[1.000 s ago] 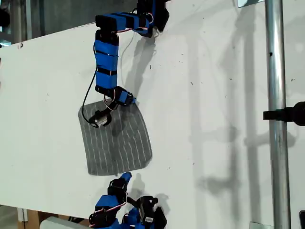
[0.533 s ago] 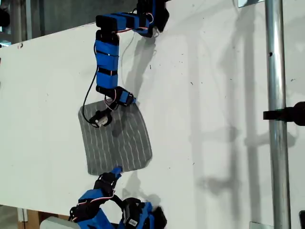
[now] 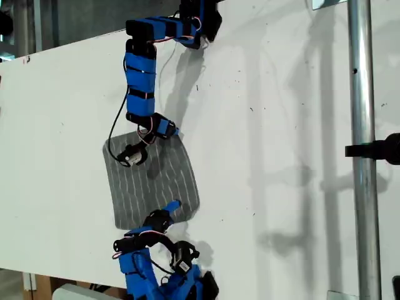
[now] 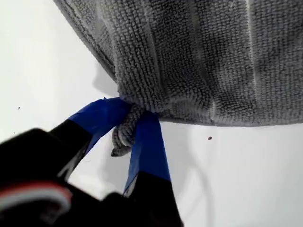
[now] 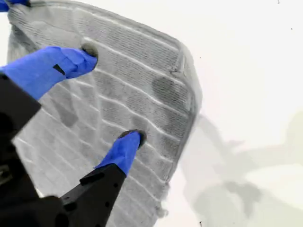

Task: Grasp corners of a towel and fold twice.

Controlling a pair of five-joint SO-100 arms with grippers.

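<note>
now my second gripper (image 5: 111, 97) has swung in from the bare table (image 3: 281, 125) over the near edge of the towel (image 3: 153, 181), jaws spread, tips on the cloth, nothing held. beyond, at the towel's far corner (image 4: 124, 137), my first gripper (image 4: 130, 120) stays pinched on a bunched fold. judging by this, one corner is secured and the second grasp is about to begin.
</note>
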